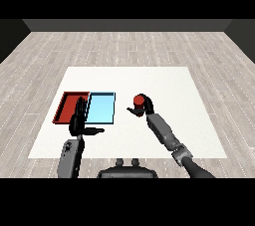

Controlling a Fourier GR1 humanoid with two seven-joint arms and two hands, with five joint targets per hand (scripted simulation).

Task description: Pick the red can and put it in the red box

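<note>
The right hand (146, 108) curls round the red can (139, 101), right of the light blue tray (101, 108) — picked, not delivered. The red tray (66, 105) waits beyond; the left hand (79, 122) hovers, fingers straight.

You are looking at two grey, boxy forearms, each one ending in a black hand: left hand (78, 120), right hand (145, 107), fingers and thumb showing slim.
</note>
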